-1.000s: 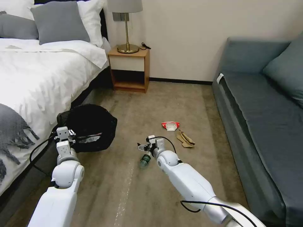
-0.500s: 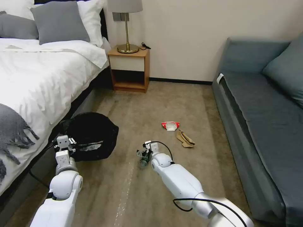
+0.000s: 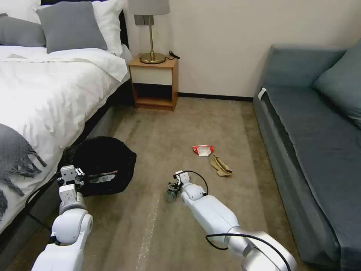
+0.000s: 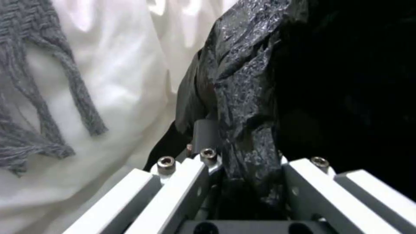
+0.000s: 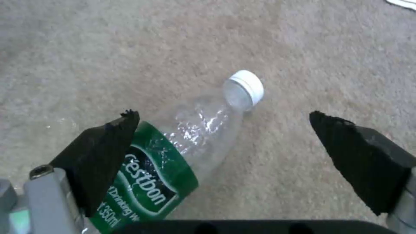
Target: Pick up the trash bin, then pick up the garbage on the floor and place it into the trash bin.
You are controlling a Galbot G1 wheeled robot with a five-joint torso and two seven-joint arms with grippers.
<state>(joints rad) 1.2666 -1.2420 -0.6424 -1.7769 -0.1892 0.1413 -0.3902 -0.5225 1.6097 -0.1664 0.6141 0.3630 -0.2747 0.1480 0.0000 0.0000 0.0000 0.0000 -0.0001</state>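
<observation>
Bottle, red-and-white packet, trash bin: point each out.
bottle [image 5: 151, 182], right wrist view, on the green label.
red-and-white packet [image 3: 203, 149], head view, on its middle.
trash bin [image 3: 107, 162], head view, on the black bag's top.

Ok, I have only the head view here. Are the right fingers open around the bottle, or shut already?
Observer: Open. In the right wrist view the right gripper has its fingers spread, and the clear bottle lies on the carpet between them, close to one finger.
Operator: Where does the cap point?
Observer: The white cap points away from the gripper, past the fingertips.
Operator: And does the left one hold the bin itself?
Observer: The left gripper is shut on a fold of the black bag lining the trash bin; I see no white rim there.
</observation>
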